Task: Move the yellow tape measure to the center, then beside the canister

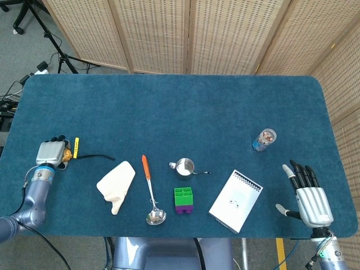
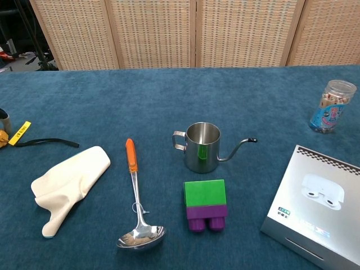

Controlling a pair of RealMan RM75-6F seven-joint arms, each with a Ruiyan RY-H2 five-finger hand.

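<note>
The yellow tape measure (image 1: 67,153) lies at the table's far left, with its yellow tape tip (image 1: 76,145) sticking out and a black strap (image 1: 95,157) trailing right. My left hand (image 1: 49,152) sits over its left side, fingers curled around the case. The chest view shows only the case's edge (image 2: 3,138), the tip (image 2: 21,132) and the strap (image 2: 48,142) at the left border. The clear canister (image 1: 264,139) (image 2: 332,106) stands upright at the right. My right hand (image 1: 308,198) hovers palm down near the front right corner, fingers spread, holding nothing.
Between tape measure and canister lie a cream cloth (image 1: 116,184), an orange-handled ladle (image 1: 149,191), a small steel kettle (image 1: 184,166), a green and purple block (image 1: 183,200) and a white box (image 1: 235,200). The blue table top (image 1: 180,107) extends behind them.
</note>
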